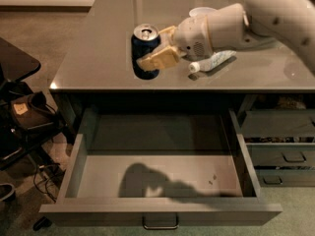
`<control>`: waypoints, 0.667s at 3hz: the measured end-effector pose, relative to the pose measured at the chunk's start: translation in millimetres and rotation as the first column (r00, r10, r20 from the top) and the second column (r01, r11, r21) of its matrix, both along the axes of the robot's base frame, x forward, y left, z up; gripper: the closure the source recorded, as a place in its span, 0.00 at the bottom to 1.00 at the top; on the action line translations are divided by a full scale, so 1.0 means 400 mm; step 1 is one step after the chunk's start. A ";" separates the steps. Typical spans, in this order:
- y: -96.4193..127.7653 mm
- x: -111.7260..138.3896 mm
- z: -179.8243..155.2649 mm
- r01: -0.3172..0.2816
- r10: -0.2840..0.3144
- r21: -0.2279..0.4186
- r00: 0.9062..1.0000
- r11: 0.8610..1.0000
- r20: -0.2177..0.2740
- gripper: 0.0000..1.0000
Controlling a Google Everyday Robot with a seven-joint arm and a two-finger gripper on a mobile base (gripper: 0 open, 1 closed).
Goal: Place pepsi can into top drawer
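Observation:
The pepsi can (143,42) is held upright above the grey counter (98,58), left of centre and near its front edge. My gripper (150,47) comes in from the right and is shut on the can, with one tan finger (156,59) across its front and the other behind it. The can's base does not touch the counter. The top drawer (162,212) is pulled wide open below the counter, with nothing inside. Its dark pull handle (160,224) faces the camera, and the arm's shadow falls on its floor.
A white plastic bottle (215,60) lies on the counter just right of the gripper, under my wrist. Narrower grey drawers (285,154) sit at the lower right, the upper one partly open. Black equipment and cables (24,117) stand on the floor at left.

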State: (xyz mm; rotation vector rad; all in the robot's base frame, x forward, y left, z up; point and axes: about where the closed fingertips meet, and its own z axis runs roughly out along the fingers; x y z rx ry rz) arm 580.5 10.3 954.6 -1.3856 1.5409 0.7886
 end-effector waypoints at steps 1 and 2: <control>0.049 -0.153 0.120 0.047 -0.057 0.092 0.993 0.995 0.100 1.00; 0.017 -0.200 0.077 0.087 -0.093 0.109 0.994 0.990 0.052 1.00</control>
